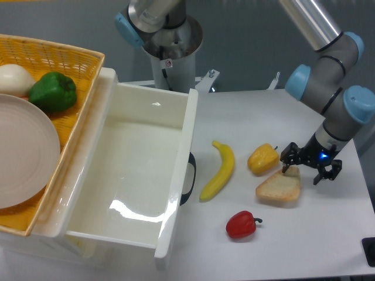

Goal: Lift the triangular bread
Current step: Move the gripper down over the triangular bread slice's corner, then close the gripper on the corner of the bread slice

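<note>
Your gripper (303, 168) hangs with fingers apart over the triangular bread's (279, 188) far-right corner; most of the slice lies down-left of it.

The UR5e arm (328, 64) reaches in from the upper right, its silver tube running down to grey joints with light-blue caps, then bending at the wrist toward the table. The black two-finger gripper (303, 168) hangs low at the end of the wrist, a blue light glowing on its body. Its jaws stand spread apart, one fingertip (286, 170) on the left of the view and the other on the right.
</note>
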